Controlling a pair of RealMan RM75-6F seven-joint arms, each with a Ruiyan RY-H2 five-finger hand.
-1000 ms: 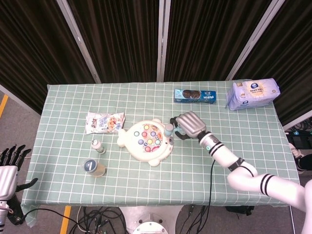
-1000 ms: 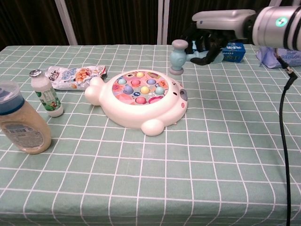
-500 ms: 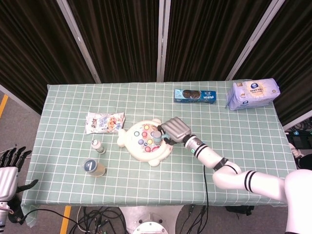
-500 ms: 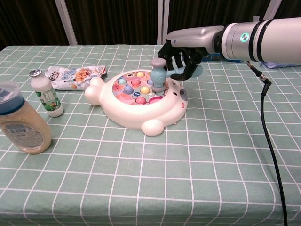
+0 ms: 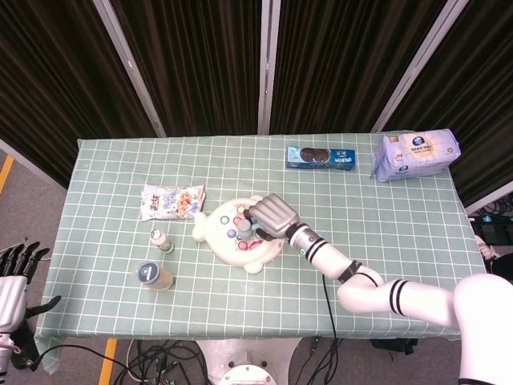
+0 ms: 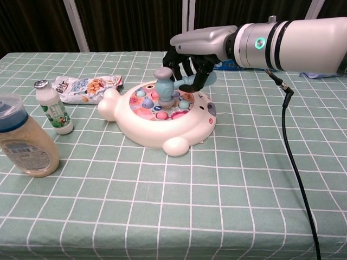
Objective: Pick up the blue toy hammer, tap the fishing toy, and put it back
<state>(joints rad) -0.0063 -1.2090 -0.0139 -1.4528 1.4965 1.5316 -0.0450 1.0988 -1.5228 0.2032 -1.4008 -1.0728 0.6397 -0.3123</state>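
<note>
The table, under a green checked cloth, has wide bare stretches along its near edge and over its right half; its far edge meets dark curtains. The right arm reaches in from the near right, running low over the cloth toward the middle, a black cable hanging from it. The fishing toy, a white fish-shaped board with coloured pegs, sits mid-table, slightly left of centre. A tissue pack lies at the far right corner, close to the edge, and a blue biscuit box lies left of it near the far side. A snack bag lies left of the fishing toy, just beside its tail. Nearer on the left stand a jar and a small bottle, well apart from the toy.

The right hand hovers palm down over the toy's far right part, fingers curled around the handle of the blue toy hammer. The hammer's head stands upright, its lower face on the toy's pegs.

The left hand hangs off the table's near left corner, fingers spread, holding nothing.
</note>
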